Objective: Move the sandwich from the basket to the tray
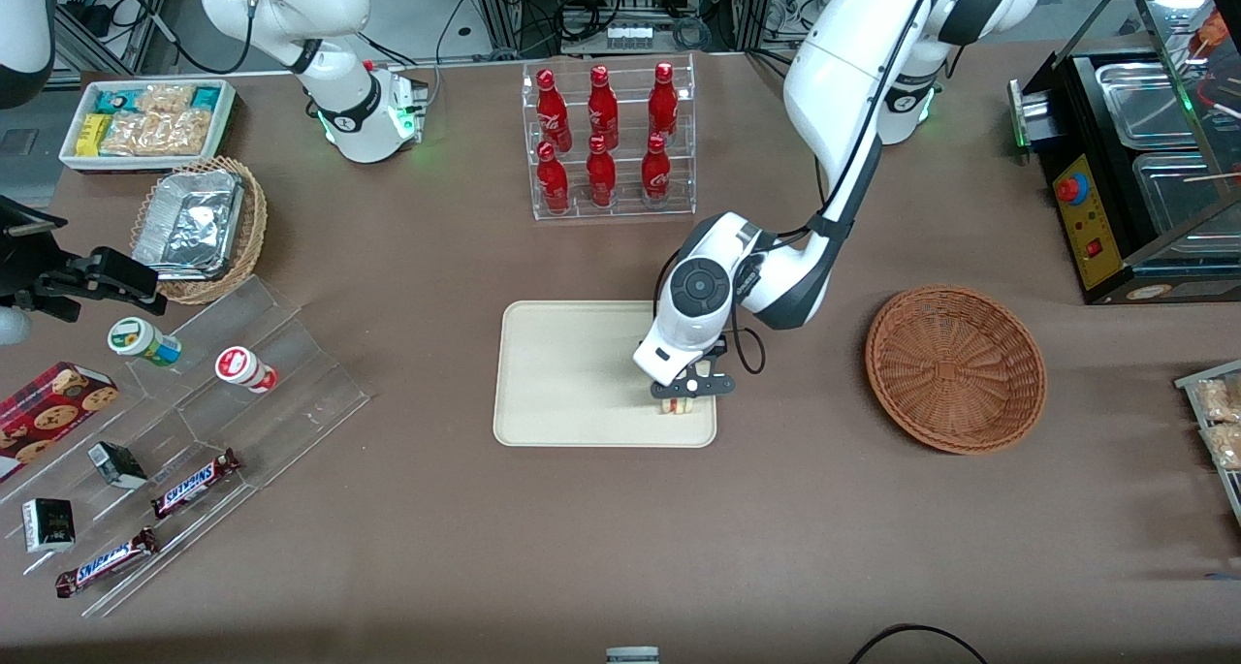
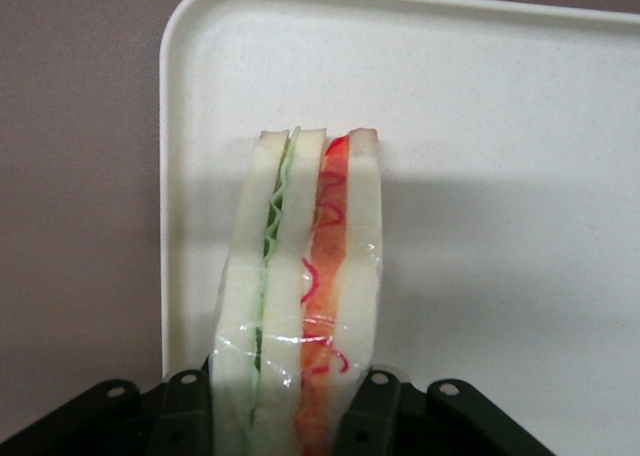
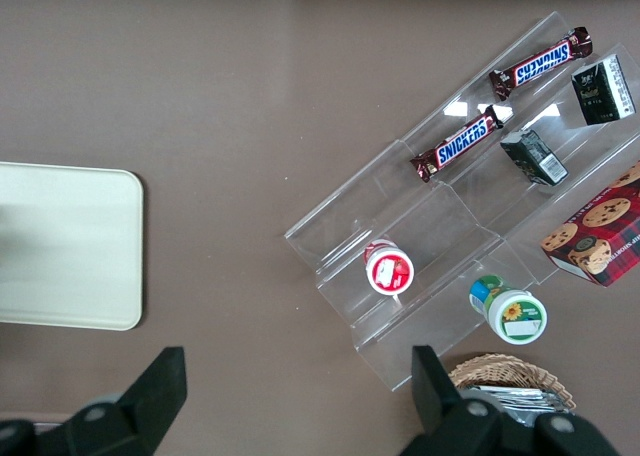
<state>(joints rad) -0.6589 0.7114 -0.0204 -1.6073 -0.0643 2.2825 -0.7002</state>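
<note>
The sandwich (image 2: 305, 286) is a plastic-wrapped wedge of white bread with green, red and orange filling. My left gripper (image 2: 285, 416) is shut on it, a black finger (image 2: 372, 406) pressed on each bread face. From the front, the gripper (image 1: 679, 399) holds the sandwich (image 1: 677, 406) over the tray (image 1: 562, 373), at the tray's corner nearest the front camera on the basket's side. Whether the sandwich touches the tray I cannot tell. The tray's rounded corner and rim (image 2: 175, 96) lie right beside the wedge. The reddish-brown wicker basket (image 1: 955, 368) sits empty beside the tray, toward the working arm's end.
A clear rack of red bottles (image 1: 606, 141) stands farther from the front camera than the tray. Toward the parked arm's end lie a stepped acrylic shelf with snacks (image 1: 194, 422), a tan basket with foil containers (image 1: 199, 228) and a white snack bin (image 1: 145, 121). A black food warmer (image 1: 1134, 160) stands near the working arm.
</note>
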